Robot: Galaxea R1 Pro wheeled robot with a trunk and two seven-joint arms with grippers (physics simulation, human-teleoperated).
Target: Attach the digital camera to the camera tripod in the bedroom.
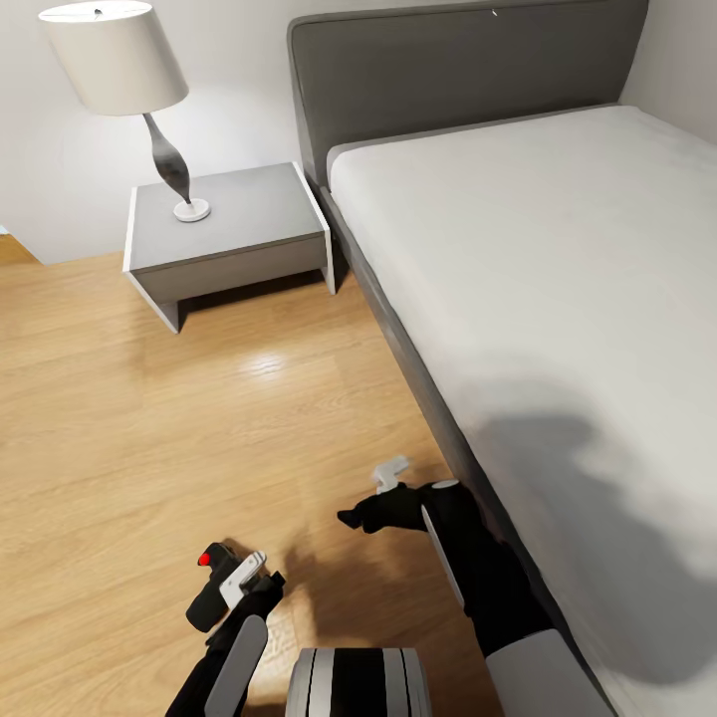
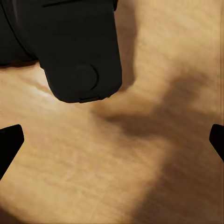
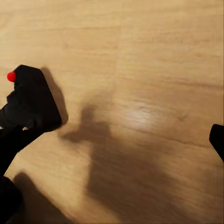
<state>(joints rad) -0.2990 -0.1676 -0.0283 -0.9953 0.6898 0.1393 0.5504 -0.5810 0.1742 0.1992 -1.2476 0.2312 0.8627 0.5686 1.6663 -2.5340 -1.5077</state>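
So we've got the digital camera (image 1: 210, 588) by our left gripper (image 1: 231, 588), on the wood floor (image 1: 149, 428), red spot on its top corner facing up. From the head view the left fingers (image 1: 249, 570) look wide open, not on the camera body, and the left wrist view has the black body (image 2: 79, 56) right up close, but we wouldn't call that a grasp yet. Right gripper (image 1: 376, 500) hangs beside the grey bed (image 1: 558, 299), carrying nothing; whether its fingers are spread or pressed together we can't really tell. Pickup is still to be done, we'd say. After that comes the main part: get to the tripod and mount the camera on its head. Ahead there's just a nightstand (image 1: 229, 234) with a lamp (image 1: 119, 70).
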